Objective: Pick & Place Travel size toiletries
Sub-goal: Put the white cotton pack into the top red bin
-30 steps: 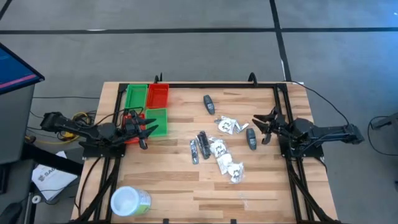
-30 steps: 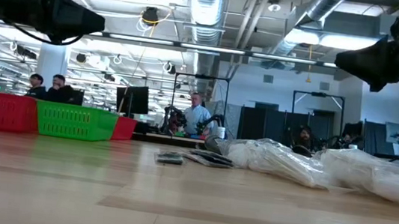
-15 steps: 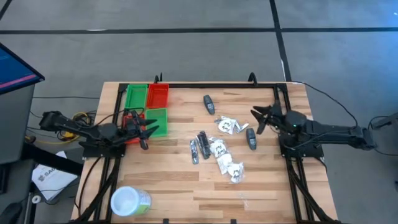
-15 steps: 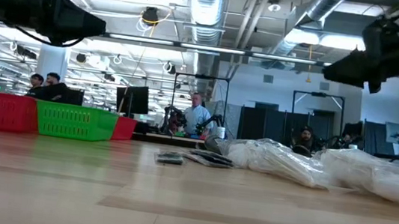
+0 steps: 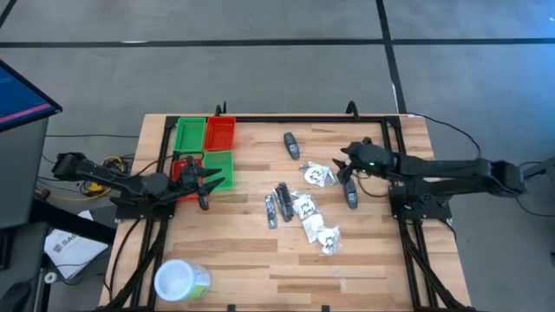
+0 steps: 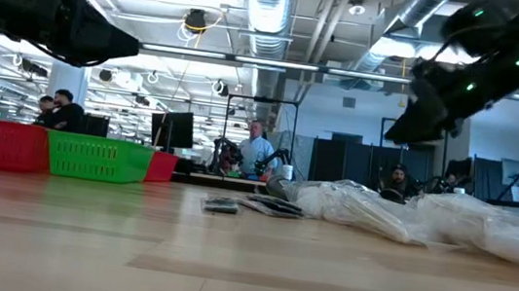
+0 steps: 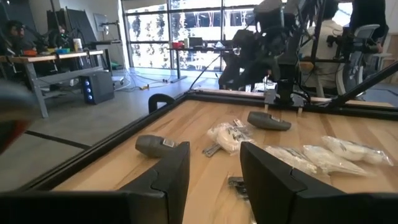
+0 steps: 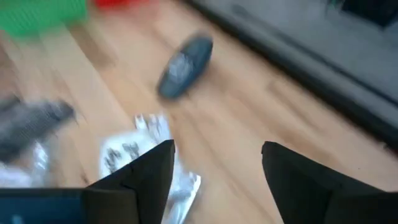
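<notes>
Right arm reaches over scattered toiletries as left arm waits by the bins

The right gripper (image 5: 349, 161) hangs above the wooden table (image 5: 251, 251) with its fingers (image 8: 140, 177) spread apart and nothing between them, beside a white crinkly packet (image 5: 317, 174) and a dark oval bottle (image 5: 351, 196). A second dark bottle (image 5: 291, 145) lies apart, nearer the table's far edge, while slim tubes (image 5: 277, 204) and more wrapped packets (image 5: 316, 225) sit clustered mid-table. The left gripper (image 5: 205, 179) hovers beside the green bin (image 5: 218, 162), fingers (image 7: 165, 177) parted and empty. A green tub (image 5: 181, 280) with a white lid stands at the near left corner. People sit at desks in the room beyond.
</notes>
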Action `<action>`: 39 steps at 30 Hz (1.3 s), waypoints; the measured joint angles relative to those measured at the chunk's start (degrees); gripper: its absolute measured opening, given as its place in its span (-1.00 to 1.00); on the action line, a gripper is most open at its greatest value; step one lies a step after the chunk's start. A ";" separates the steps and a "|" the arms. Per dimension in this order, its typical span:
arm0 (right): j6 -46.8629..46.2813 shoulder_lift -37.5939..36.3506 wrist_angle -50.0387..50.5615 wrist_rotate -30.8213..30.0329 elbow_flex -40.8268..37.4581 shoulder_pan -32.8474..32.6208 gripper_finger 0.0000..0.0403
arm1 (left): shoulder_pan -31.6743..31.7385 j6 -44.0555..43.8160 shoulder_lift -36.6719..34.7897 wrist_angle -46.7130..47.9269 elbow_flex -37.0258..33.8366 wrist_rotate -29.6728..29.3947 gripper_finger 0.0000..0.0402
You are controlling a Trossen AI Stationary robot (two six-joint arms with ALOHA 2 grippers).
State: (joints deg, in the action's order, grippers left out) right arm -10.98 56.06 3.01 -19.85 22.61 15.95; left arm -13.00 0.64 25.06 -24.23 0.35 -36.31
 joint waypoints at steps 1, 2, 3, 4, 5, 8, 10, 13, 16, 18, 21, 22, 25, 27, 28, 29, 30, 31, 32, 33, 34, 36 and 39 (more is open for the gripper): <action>0.21 2.41 0.17 0.44 0.44 0.35 0.18 | -0.02 -0.08 0.17 0.00 -0.01 0.07 -0.32; 0.21 4.79 0.20 0.55 1.02 0.70 0.19 | -0.01 -0.09 0.31 -0.01 0.01 0.08 -0.32; 0.21 7.05 0.05 0.62 1.73 0.92 0.19 | 0.00 -0.09 0.52 -0.05 -0.01 0.09 -0.32; 0.21 9.10 -0.18 1.02 2.27 1.21 0.18 | 0.00 -0.09 0.61 -0.17 0.00 0.06 -0.32; 0.23 11.21 -0.50 1.99 2.89 1.39 0.17 | 0.00 -0.09 0.61 -0.24 -0.01 0.06 -0.32; 0.39 16.99 -1.99 5.50 4.63 1.86 0.12 | 0.00 -0.09 0.61 -0.29 -0.01 0.06 -0.32; 0.82 20.24 -2.55 6.51 5.89 1.87 0.08 | -0.01 -0.09 0.61 -0.30 -0.01 0.04 -0.32; 1.40 24.40 -2.30 6.62 7.51 1.85 0.04 | 0.00 -0.09 0.61 -0.31 0.00 -0.02 -0.32; 1.95 26.99 -2.16 8.50 9.08 1.85 0.01 | -0.01 -0.09 0.61 -0.30 -0.01 -0.18 -0.32; 2.40 28.16 -2.13 11.08 9.92 1.85 0.00 | -0.02 -0.08 0.61 -0.29 -0.01 -0.18 -0.32; 2.70 28.71 -2.15 13.72 10.56 1.85 -0.02 | 0.00 -0.07 0.61 -0.30 0.00 -0.17 -0.32; 3.30 28.65 -2.25 14.43 10.56 1.85 -0.02 | 0.00 -0.07 0.61 -0.30 -0.01 -0.16 -0.32; 3.63 28.65 -1.96 15.73 10.58 1.85 -0.05 | -0.01 -0.08 0.61 -0.28 -0.01 -0.16 -0.32; 3.60 28.65 -1.50 15.90 10.58 1.85 -0.09 | -0.02 -0.06 0.61 -0.29 -0.01 -0.16 -0.32; 3.60 28.65 -0.98 16.18 10.58 1.85 -0.11 | -0.01 -0.06 0.61 -0.28 -0.01 -0.16 -0.32; 3.60 28.65 -0.52 16.68 10.58 1.85 -0.13 | 0.00 -0.06 0.61 -0.29 0.00 -0.16 -0.32; 3.56 28.65 -0.21 17.13 10.58 1.85 -0.15 | 0.00 -0.06 0.61 -0.28 0.01 -0.16 -0.32; 3.49 28.65 -0.11 17.33 10.58 1.83 -0.17 | 0.00 -0.06 0.61 -0.28 -0.01 -0.13 -0.32; 3.47 28.65 -0.04 17.52 10.58 1.78 -0.19 | 0.00 -0.06 0.61 -0.28 -0.01 -0.13 -0.32; 3.47 28.65 -0.03 18.11 10.58 1.79 -0.21 | 0.00 -0.06 0.61 -0.28 0.00 -0.13 -0.32; 3.47 28.65 -0.03 18.64 10.58 1.80 -0.22 | 0.00 -0.06 0.61 -0.28 0.00 -0.13 -0.32; 3.47 28.65 -0.03 18.79 10.58 1.72 -0.25 | 0.00 -0.06 0.61 -0.28 -0.01 -0.13 -0.32; 3.51 28.65 -0.03 18.81 10.58 1.74 -0.29 | 0.00 -0.06 0.61 -0.28 0.00 -0.12 -0.32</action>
State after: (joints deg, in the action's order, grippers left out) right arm -7.46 84.71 2.98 -1.04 33.19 17.69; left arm -12.99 0.58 25.67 -24.51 0.34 -36.43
